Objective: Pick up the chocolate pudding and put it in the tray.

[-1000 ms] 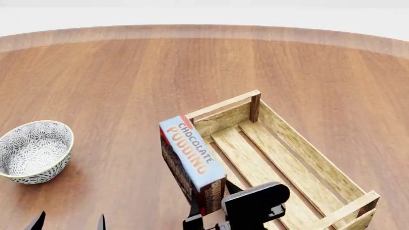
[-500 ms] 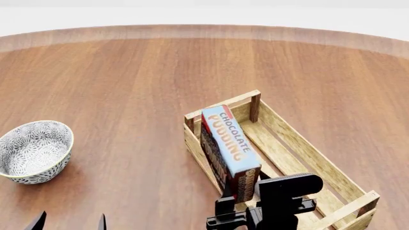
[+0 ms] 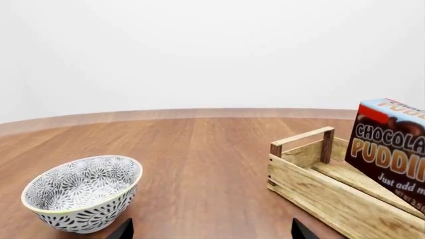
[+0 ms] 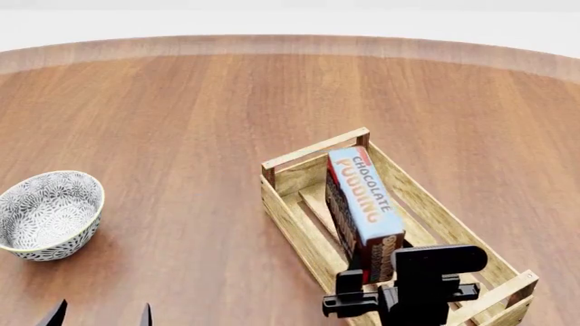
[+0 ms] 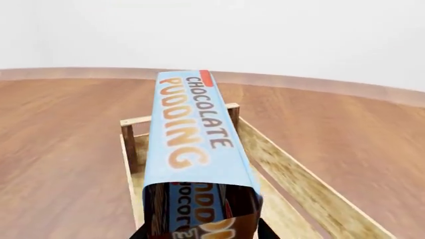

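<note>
My right gripper point(image 4: 373, 288) is shut on the near end of the chocolate pudding point(image 4: 363, 204), a carton with a light-blue face and orange lettering. It holds the carton on edge above the middle of the tray point(image 4: 292, 212), a light-wood slatted crate. In the right wrist view the chocolate pudding point(image 5: 191, 139) stretches out from the fingers over the tray point(image 5: 305, 189). In the left wrist view the chocolate pudding point(image 3: 388, 149) shows above the tray point(image 3: 319, 191). My left gripper point(image 4: 100, 316) is open and empty, low at the near left; only its fingertips point(image 3: 123, 230) show.
A patterned black-and-white bowl point(image 4: 47, 214) stands on the round wooden table point(image 4: 181, 115) at the left; it also shows in the left wrist view point(image 3: 83, 193). The table's far edge curves across the back.
My right gripper has carried the chocolate pudding to the right, from beside the tray's left wall to above its middle. The left gripper has not moved.
</note>
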Motion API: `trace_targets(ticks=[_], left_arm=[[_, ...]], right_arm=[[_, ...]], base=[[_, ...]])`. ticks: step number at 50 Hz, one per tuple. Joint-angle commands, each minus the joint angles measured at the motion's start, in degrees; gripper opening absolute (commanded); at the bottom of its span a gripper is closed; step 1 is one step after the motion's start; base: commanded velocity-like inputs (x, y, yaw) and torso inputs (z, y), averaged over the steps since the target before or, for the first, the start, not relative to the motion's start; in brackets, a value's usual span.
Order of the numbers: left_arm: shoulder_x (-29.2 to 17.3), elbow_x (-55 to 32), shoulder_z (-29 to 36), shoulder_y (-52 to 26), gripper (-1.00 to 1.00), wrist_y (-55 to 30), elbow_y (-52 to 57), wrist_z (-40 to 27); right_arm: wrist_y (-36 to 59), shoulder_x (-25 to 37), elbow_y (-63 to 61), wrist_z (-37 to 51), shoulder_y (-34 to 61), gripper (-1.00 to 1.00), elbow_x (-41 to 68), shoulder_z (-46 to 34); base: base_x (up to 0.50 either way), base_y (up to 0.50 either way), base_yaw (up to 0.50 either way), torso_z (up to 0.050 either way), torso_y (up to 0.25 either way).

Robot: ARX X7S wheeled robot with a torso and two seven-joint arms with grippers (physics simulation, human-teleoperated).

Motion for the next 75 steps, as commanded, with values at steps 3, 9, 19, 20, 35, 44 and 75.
trace_targets(ticks=[3,9,19,20,35,44,75], left_arm=[[-0.1,-0.1,0.4,-0.1,1.00,0.0,-0.1,-0.2],[-0.2,-0.1,0.5,-0.3,1.00,0.0,-0.3,-0.3],[-0.3,-0.1,0.7,-0.3,1.00,0.4,-0.7,-0.4],[-0.3,-0.1,0.7,-0.3,1.00,0.3,-0.6,-0.5],[-0.4,-0.1,1.1,-0.3,1.00,0.4,-0.6,-0.8],[-0.6,-0.3,1.2,-0.4,1.00,0.5,-0.6,-0.9],[-0.8,-0.6,1.8,-0.9,1.00,0.8,-1.2,-1.2]], right_arm=[[-4.2,-0.2,6.4,3.9,2.3,-1.00,-5.0,0.4],[-6.7,-0.7,9.5,5.0,3.4,-1.00,-6.3,0.3],[-11.7,-2.1,17.0,4.7,5.7,-1.00,-6.5,0.9],[-11.7,-2.1,16.8,5.1,5.5,-1.00,-6.6,0.8],[-20.1,-4.8,32.2,1.7,10.4,-1.00,-5.9,2.0],[-20.6,-5.4,34.8,1.1,11.1,-1.00,-7.2,3.8],[-19.1,-6.7,34.9,-0.6,10.1,-1.00,-16.7,14.7]], base=[[0.00,0.00,0.00,0.000,0.000],[0.00,0.00,0.00,0.000,0.000],[0.00,0.00,0.00,0.000,0.000],[0.00,0.00,0.00,0.000,0.000],[0.00,0.00,0.00,0.000,0.001],[0.00,0.00,0.00,0.000,0.000],[0.00,0.00,0.00,0.000,0.000]])
